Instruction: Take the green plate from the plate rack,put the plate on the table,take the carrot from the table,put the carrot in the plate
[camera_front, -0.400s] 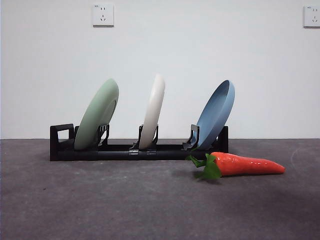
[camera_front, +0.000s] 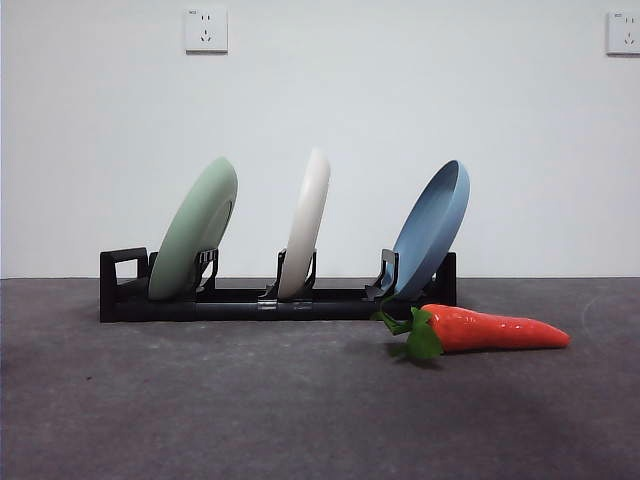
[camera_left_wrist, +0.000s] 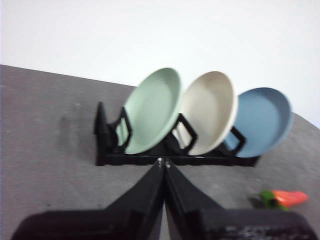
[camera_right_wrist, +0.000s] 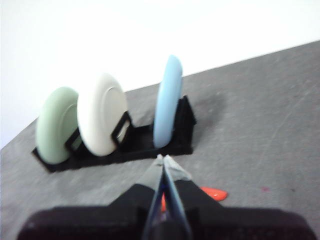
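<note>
The green plate (camera_front: 194, 230) stands tilted in the leftmost slot of the black plate rack (camera_front: 250, 303); it also shows as the green plate (camera_left_wrist: 152, 110) and the green plate (camera_right_wrist: 54, 125) in the wrist views. The carrot (camera_front: 480, 330) lies on the table (camera_front: 250, 410) in front of the rack's right end, leafy top toward the rack. My left gripper (camera_left_wrist: 163, 162) is shut and empty, well short of the rack (camera_left_wrist: 175, 159). Shut and empty too, my right gripper (camera_right_wrist: 162, 158) is held high, well short of the carrot (camera_right_wrist: 214, 193), which its jaws partly hide. Neither arm shows in the front view.
A cream-white plate (camera_front: 306, 224) stands in the rack's middle slot and a blue plate (camera_front: 432, 230) in the right slot. A white wall with two sockets rises behind the table.
</note>
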